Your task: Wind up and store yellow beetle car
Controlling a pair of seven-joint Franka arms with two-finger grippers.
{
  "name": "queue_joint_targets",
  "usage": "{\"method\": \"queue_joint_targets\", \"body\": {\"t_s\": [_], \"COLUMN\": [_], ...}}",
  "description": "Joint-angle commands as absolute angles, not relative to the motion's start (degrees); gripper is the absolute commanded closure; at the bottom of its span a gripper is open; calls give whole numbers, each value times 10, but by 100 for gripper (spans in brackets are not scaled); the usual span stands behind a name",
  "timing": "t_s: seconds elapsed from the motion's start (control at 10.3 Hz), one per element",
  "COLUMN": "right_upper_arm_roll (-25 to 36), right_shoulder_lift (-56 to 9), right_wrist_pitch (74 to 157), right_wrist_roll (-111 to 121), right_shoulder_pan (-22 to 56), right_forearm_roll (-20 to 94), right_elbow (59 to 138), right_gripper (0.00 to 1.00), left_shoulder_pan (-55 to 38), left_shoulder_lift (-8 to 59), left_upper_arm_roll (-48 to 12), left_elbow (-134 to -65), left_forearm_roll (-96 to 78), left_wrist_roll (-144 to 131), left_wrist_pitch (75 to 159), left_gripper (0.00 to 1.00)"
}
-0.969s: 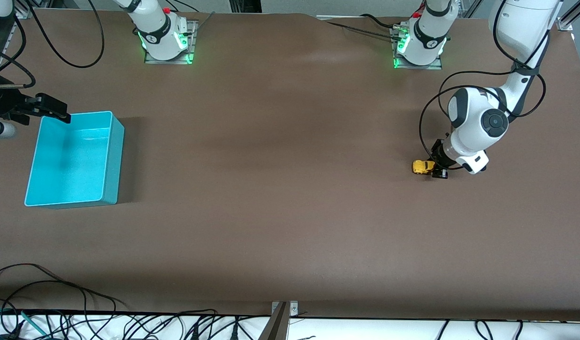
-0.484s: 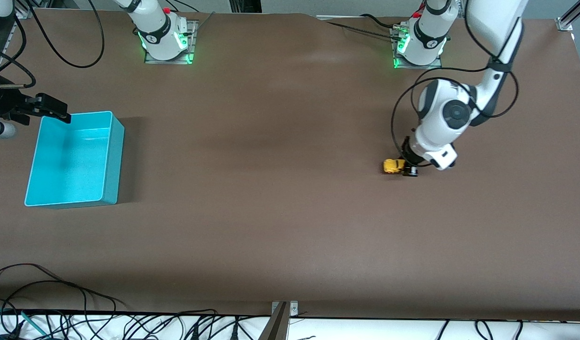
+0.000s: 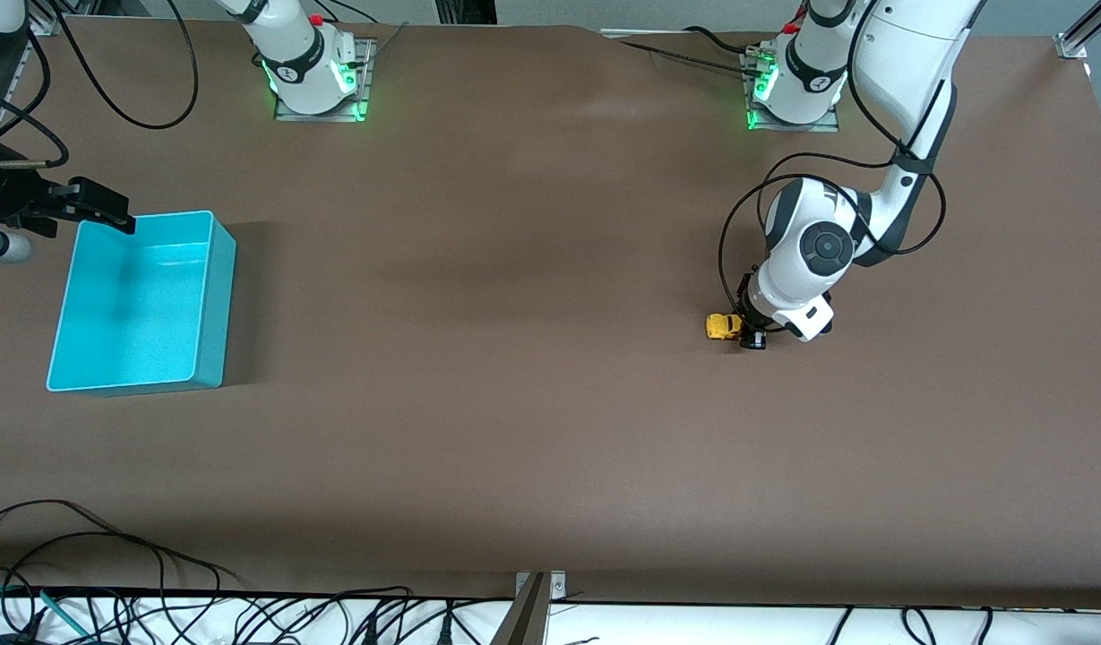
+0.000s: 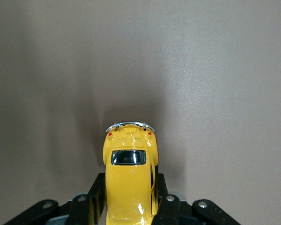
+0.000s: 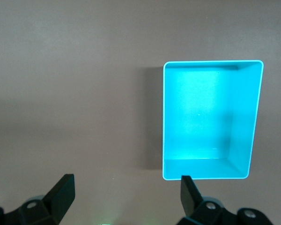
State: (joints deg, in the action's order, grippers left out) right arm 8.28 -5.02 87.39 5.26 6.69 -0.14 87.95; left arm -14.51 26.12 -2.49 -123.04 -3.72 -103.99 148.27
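The yellow beetle car is tiny, with dark windows, and sits low at the brown table surface toward the left arm's end. My left gripper is shut on it. In the left wrist view the car sticks out from between the black fingers, which press on both its sides. My right gripper hangs open and empty over the far corner of the turquoise bin and waits. In the right wrist view its gripper is wide open, with the bin below it.
The bin is empty and stands at the right arm's end of the table. Bare brown table lies between the car and the bin. Cables lie along the table edge nearest the camera.
My left gripper has moved with the car across the table toward the right arm's end and slightly nearer the camera. The right arm has not moved.
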Motion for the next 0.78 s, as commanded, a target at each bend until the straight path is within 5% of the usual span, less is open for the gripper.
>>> {"method": "queue_joint_targets", "body": {"t_s": [0.0,0.68], "right_upper_arm_roll": [83,83], "right_shoulder_lift": [-53,-52], "right_wrist_pitch": [867,864], "right_wrist_roll": [62,62], "right_shoulder_pan": [67,66], "right_forearm_roll": [5,5], "right_elbow": [871,874], "right_gripper": [0,0], "left_shoulder_pan": [-136,-38], "left_shoulder_lift": [284,286], "left_upper_arm_roll": [-18,-16], "left_elbow": [-1213,-1221], "left_forearm_roll": [-43,-31], "left_wrist_roll": [-1035,-895], "left_wrist_pitch": [1483,1441], "left_gripper": [100,100]}}
